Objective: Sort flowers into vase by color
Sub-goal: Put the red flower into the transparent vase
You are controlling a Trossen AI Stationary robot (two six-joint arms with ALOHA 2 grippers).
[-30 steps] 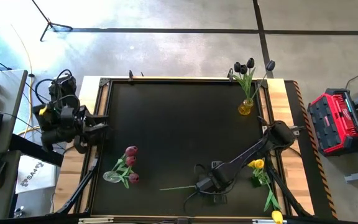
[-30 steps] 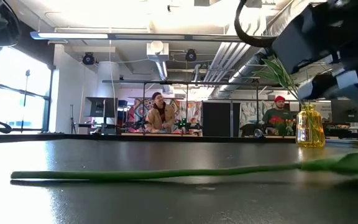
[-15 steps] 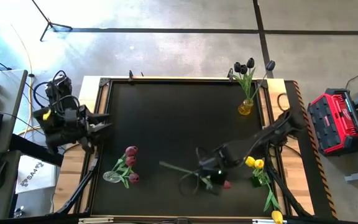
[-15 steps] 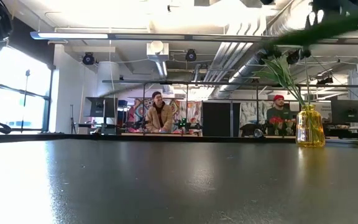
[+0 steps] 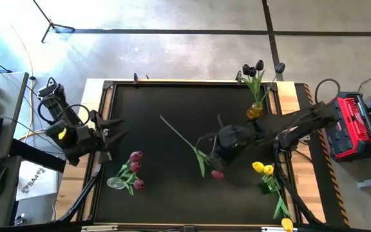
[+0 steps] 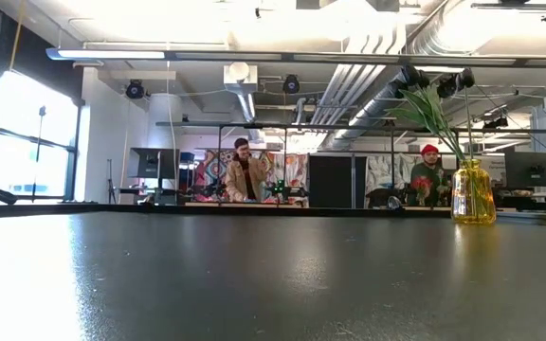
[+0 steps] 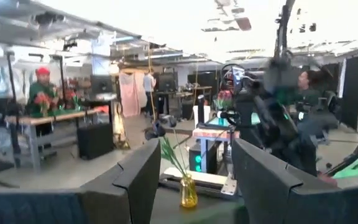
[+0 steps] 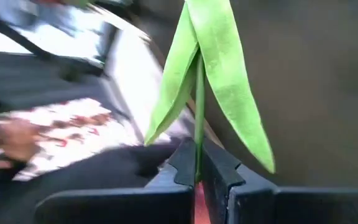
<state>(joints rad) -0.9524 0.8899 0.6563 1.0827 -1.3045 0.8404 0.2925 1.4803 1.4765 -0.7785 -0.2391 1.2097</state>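
My right gripper (image 5: 212,153) is over the middle of the table, shut on a pink-headed tulip (image 5: 184,140) whose long stem points toward the far left. My left gripper (image 5: 108,135) waits open at the table's left edge; its wrist view (image 7: 191,180) looks across at the yellow vase (image 7: 188,193). That yellow vase (image 5: 254,111) stands at the far right with dark purple tulips (image 5: 253,67) in it. A clear vase (image 5: 115,183) near the left edge holds pink tulips (image 5: 136,166). Yellow tulips (image 5: 263,169) lie at the right edge. My right gripper pinches the tulip's stem (image 8: 198,163) between its two fingers, between the pink head (image 5: 218,174) and the leaves (image 8: 219,74). The leaves and the long stem run on past the fingertips. The flower is lifted clear of the table.
Another yellow tulip (image 5: 287,224) lies at the near right corner. The table has a raised frame (image 5: 102,116) with wooden strips outside it. A red case (image 5: 345,125) sits on the floor to the right. People stand at tables (image 6: 245,175) beyond the far edge.
My right gripper has risen and moved from near the table's near edge toward its middle and far side, taking the pink tulip with it. The tulip, which lay flat on the table, is now lifted clear, and its stem has swung toward the far left.
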